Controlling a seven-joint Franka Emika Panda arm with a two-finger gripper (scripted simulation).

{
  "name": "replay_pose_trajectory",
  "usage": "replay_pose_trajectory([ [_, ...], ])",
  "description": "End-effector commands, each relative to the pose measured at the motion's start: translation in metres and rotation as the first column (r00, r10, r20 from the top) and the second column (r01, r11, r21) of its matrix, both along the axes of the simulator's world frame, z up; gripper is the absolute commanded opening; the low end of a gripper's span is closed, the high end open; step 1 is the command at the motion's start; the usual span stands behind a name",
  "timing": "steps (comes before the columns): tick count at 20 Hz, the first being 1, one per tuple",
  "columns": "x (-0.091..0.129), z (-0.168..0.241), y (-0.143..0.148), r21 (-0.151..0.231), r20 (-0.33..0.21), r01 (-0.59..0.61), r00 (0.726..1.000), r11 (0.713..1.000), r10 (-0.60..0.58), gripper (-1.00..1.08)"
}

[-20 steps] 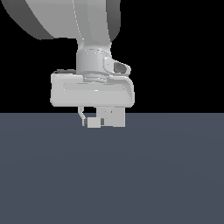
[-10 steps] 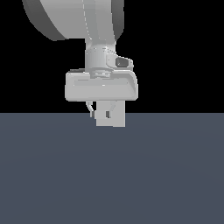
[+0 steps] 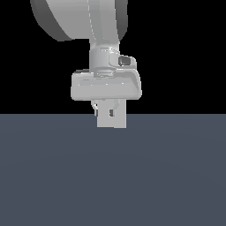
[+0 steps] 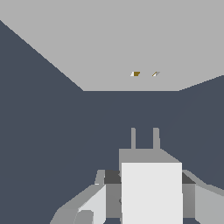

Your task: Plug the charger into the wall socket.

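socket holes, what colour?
Yellowish-brown, two small marks on the pale grey socket; wrist view shows them best.

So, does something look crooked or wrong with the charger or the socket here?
Nothing stands out. The charger sits straight in the gripper, its two prongs pointing at the wall socket, roughly in line with its two small holes and not yet touching.

The dark slate floor (flat, uniform) carries one thing — the wall socket.

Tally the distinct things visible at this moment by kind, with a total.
Charger: 1
Charger prongs: 2
Wall socket: 1
Socket holes: 2
Claw: 1
Dark floor: 1
Total: 8
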State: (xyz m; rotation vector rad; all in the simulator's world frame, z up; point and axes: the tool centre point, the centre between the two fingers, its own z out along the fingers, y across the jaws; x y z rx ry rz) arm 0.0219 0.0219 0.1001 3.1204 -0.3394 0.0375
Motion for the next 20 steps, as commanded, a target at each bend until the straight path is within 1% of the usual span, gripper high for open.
replay_pose_trajectory([
  [1, 0.000, 0.000, 0.000, 0.000, 0.000, 0.001, 1.000, 1.000, -0.001, -1.00],
  [7, 0.000, 0.000, 0.000, 0.000, 0.000, 0.001, 1.000, 1.000, -0.001, -1.00],
  [11, 0.004, 0.000, -0.001, 0.000, 0.000, 0.001, 1.000, 1.000, -0.001, -1.00],
  [15, 0.013, 0.000, -0.003, 0.000, 0.000, 0.001, 1.000, 1.000, -0.001, -1.00],
  [20, 0.031, 0.000, -0.007, 0.000, 0.000, 0.001, 1.000, 1.000, -0.001, -1.00],
])
